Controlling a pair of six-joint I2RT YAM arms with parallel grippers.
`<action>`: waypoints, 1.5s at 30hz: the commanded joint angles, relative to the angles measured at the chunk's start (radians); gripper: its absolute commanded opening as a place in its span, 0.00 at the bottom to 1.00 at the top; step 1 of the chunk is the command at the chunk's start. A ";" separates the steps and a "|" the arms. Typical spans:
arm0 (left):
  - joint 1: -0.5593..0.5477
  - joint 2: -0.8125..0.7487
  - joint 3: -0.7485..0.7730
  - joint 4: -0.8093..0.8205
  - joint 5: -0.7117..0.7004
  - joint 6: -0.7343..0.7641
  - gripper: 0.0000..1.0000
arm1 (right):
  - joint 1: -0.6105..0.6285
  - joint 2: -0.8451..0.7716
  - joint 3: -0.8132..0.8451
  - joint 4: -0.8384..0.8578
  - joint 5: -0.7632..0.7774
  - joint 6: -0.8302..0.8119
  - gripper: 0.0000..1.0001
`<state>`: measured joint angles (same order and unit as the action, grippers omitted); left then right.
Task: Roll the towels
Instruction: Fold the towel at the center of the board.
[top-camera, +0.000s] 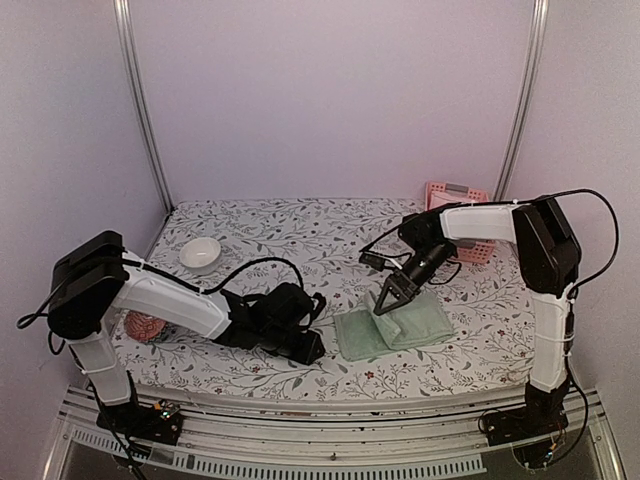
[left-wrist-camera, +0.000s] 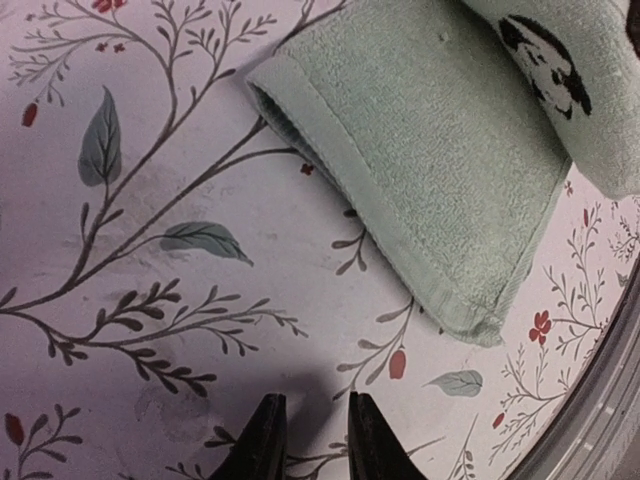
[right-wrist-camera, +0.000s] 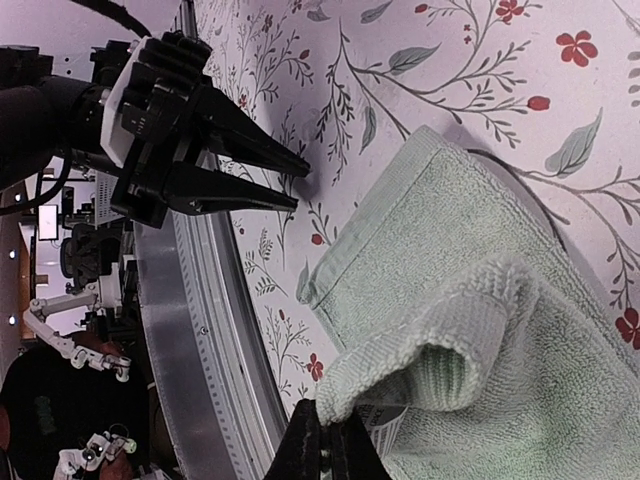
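Note:
A pale sage-green towel lies folded on the floral cloth, right of centre and near the front edge. My right gripper is shut on its raised left edge, pinching the hem beside a white label. The lifted flap carries a black-and-white panda patch. In the right wrist view the right gripper shows only its closed tips against the towel. My left gripper hovers low over bare cloth just left of the towel, jaws apart and holding nothing. The right wrist view shows the left gripper too.
A white bowl sits at the back left. A pink slatted basket stands at the back right behind the right arm. A red patterned object lies behind the left arm. A metal rail runs along the table's front edge.

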<state>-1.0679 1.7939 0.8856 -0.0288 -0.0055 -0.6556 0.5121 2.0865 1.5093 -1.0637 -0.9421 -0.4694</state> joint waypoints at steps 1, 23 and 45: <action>0.012 0.041 0.019 0.030 0.032 -0.001 0.25 | 0.010 0.035 0.047 0.002 -0.030 0.018 0.03; 0.025 0.107 0.054 0.066 0.070 0.015 0.25 | 0.061 0.091 0.113 -0.022 -0.058 0.023 0.12; 0.056 0.003 0.183 -0.073 -0.049 0.089 0.27 | -0.070 -0.198 -0.016 0.059 0.350 -0.040 0.35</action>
<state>-1.0363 1.7901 0.9531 -0.0544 -0.0189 -0.6273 0.4492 1.9594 1.5555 -1.0843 -0.7692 -0.5125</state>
